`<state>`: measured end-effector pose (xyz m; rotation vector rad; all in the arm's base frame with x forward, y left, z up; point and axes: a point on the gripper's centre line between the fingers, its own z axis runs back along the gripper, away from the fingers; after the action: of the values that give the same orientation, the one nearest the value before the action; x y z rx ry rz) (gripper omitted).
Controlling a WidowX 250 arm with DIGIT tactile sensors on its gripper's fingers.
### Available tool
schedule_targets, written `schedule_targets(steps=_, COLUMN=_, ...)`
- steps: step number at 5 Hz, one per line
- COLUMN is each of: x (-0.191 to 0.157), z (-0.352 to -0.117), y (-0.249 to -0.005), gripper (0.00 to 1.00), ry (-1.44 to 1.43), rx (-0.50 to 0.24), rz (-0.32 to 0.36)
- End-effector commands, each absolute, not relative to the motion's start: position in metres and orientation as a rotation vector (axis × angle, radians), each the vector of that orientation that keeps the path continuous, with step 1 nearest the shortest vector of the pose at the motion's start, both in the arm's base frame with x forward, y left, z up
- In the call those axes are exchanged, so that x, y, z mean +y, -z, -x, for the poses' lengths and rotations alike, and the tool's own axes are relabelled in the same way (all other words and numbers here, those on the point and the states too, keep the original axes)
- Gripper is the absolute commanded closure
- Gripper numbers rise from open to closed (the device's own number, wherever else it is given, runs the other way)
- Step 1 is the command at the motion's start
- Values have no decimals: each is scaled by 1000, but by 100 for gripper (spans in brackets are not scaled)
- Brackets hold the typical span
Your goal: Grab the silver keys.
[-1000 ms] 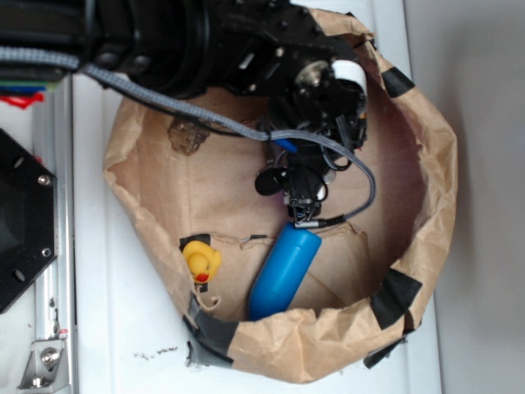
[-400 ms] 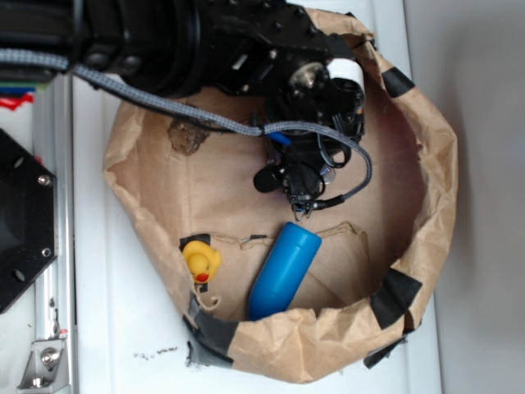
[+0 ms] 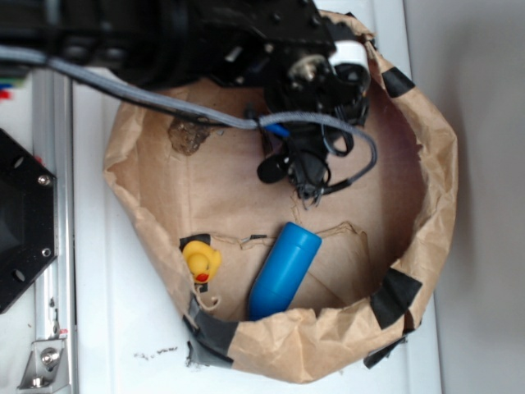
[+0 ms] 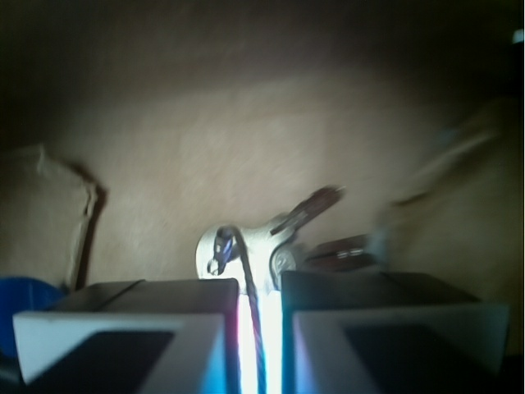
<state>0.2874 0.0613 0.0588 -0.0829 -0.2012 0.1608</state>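
Our pincer is pinching the thin ring of the silver keys between two nearly closed fingers, and the bunch is dangling just past the fingertips above the brown paper floor. We are working inside the taped paper bag, which is also holding a blue cylinder, a yellow rubber duck and a grey-brown rock.

My arm reaches in from the upper left, and my gripper has its jaws nearly together, pinching the silver keys.
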Motion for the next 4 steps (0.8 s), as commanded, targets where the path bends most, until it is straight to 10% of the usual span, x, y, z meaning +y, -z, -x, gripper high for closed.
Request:
schedule_targets(steps=1, x=59, z=-257, y=-161, gripper=100, ry=-95, rx=-490, rz=363)
schedule_targets(steps=4, x=58, z=-284, y=-138, gripper=100, ry=-225, rx=-399, rz=106)
